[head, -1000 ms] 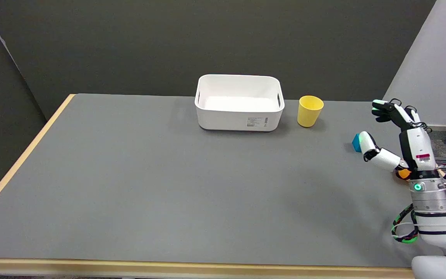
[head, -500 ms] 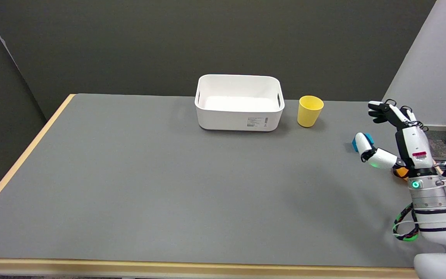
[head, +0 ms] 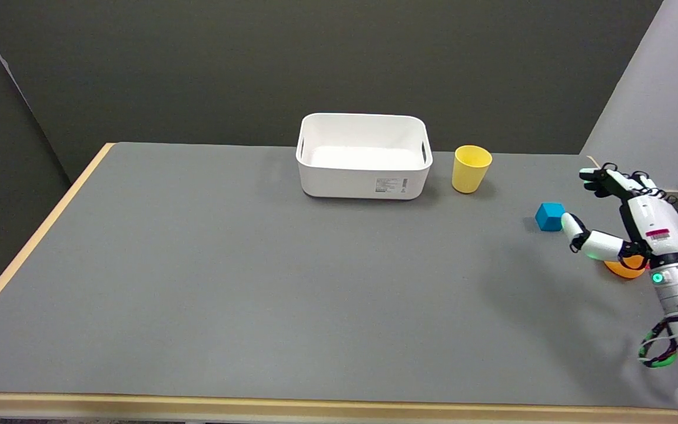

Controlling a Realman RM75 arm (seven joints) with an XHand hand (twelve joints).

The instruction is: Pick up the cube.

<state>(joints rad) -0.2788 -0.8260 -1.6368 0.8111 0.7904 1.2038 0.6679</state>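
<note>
My right hand (head: 627, 215) hangs over the desk (head: 256, 282) near its right edge, with my fingers (head: 601, 176) spread wide and nothing held in them. My thumb reaches out to the left, and its tip comes just beside the blue cube (head: 549, 216); I cannot tell whether it touches the cube's right face. My other fingers point up and to the left, well above the thumb, with an open gap between them and it.

The cube sits flat on the desk, toward the right edge and somewhat nearer the far edge than the near one. It rests on the grey surface on its own, not lifted.

Under my wrist, close to the right edge, lies an orange thing (head: 624, 268), partly hidden by my hand, so I cannot make out its shape.

Along the far edge, about the middle, stands a white bin (head: 364, 176) with a small label on its near wall. Just to its right, apart from it, a yellow cup (head: 471, 169) stands upright with its mouth up. The cup is between the bin and the cube, nearer the far edge than the cube is.
</note>
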